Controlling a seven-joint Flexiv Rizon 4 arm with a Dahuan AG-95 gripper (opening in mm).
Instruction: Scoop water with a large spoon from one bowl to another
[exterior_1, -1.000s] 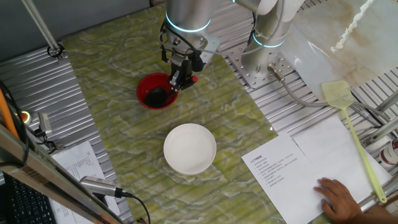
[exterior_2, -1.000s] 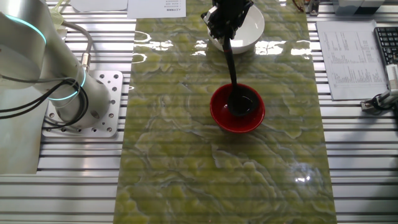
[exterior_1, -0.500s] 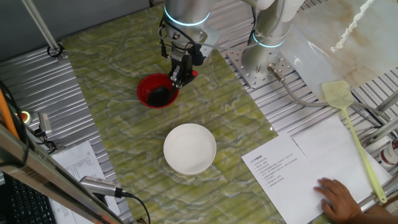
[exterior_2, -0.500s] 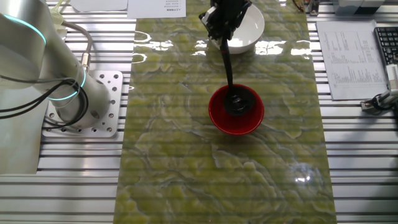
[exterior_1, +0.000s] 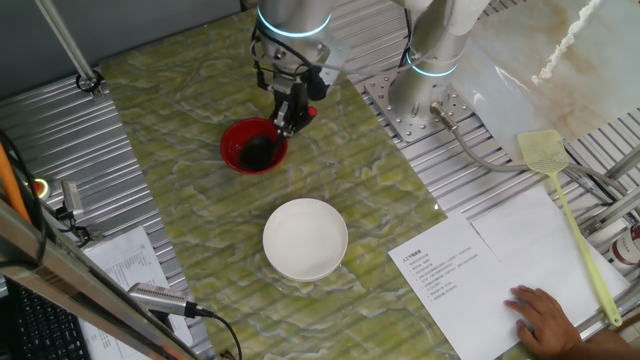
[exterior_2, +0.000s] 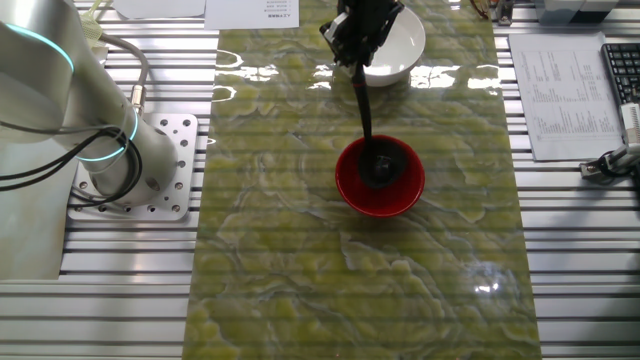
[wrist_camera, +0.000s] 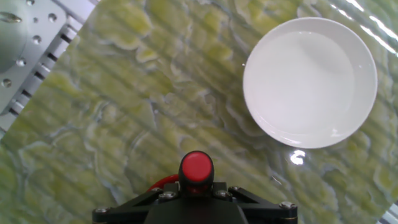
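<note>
My gripper (exterior_1: 293, 105) is shut on the upper end of the black ladle's handle (exterior_2: 364, 100); it also shows in the other fixed view (exterior_2: 358, 35). The ladle's cup (exterior_1: 258, 152) hangs inside the small red bowl (exterior_1: 236, 143), also seen in the other fixed view (exterior_2: 352, 190). In the hand view the handle's red tip (wrist_camera: 196, 166) sits between my jaws at the bottom edge, with a sliver of the red bowl's rim (wrist_camera: 163, 182) beside it. The white bowl (exterior_1: 305, 238) stands apart on the green mat and shows in the hand view (wrist_camera: 310, 81) at upper right.
A yellow-green fly swatter (exterior_1: 570, 215) lies at the right across paper sheets (exterior_1: 480, 270), where a person's hand (exterior_1: 545, 318) rests. The arm's base plate (exterior_2: 145, 170) stands beside the mat. A microphone (exterior_1: 160, 298) and keyboard lie at the near left.
My gripper has risen and shifted slightly, tilting the ladle more upright, with its cup staying inside the red bowl.
</note>
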